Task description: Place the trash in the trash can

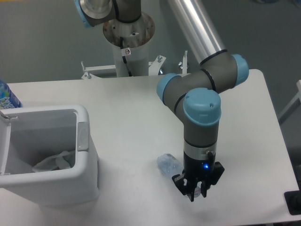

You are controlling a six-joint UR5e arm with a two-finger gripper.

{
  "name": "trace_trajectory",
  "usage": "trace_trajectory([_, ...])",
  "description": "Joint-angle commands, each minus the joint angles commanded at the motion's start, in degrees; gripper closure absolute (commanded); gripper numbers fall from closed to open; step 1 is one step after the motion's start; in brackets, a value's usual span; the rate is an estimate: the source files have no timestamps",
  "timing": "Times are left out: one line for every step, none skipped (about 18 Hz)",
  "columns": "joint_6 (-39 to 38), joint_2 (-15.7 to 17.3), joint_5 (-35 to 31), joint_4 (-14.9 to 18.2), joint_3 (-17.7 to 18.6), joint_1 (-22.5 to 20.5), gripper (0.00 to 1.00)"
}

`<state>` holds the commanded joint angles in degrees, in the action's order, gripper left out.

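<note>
Crushed clear bottle [168, 164] is seen against the table [127, 122], long axis running diagonally from upper-left toward the gripper [194, 194], which sits over its lower-right end. Can't tell whether the jaws are pinching it. Wrapper [55, 161] already in the white trash can [87, 155], well apart to the left.

- Trash can [87, 162]: smooth white plastic, slightly glossy.
- Crushed bottle [168, 164]: clear bluish plastic.
- Wrapper [55, 161]: crumpled translucent plastic.
- Table [131, 108]: matt white.
</note>
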<state>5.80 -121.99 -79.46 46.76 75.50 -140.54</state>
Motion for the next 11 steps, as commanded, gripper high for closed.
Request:
trace_trajectory([0.1,0.3,0.0,0.0,0.0,0.0,0.88])
trace_trajectory([0.1,0.3,0.0,0.0,0.0,-0.1,0.88])
trace_trajectory([0.1,0.4,0.0,0.0,0.0,-0.1,0.88])
trace_trajectory([0.1,0.4,0.1,0.0,0.0,-0.1,0.88])
trace_trajectory([0.1,0.4,0.0,0.0,0.1,-0.1,0.88])
trace_trajectory([0.1,0.8,0.1,0.0,0.1,-0.1,0.89])
trace_trajectory([0.1,0.9,0.0,0.0,0.1,-0.1,0.89])
trace_trajectory([0.1,1.1,0.1,0.0,-0.1,-0.1,0.89])
trace_trajectory([0.3,1.6,0.1,-0.1,-0.4,-0.1,0.89])
trace_trajectory([0.6,2.1,0.4,-0.3,-1.1,-0.4,0.89])
trace_trajectory([0.7,2.7,1.1,-0.4,-1.9,-0.8,0.89])
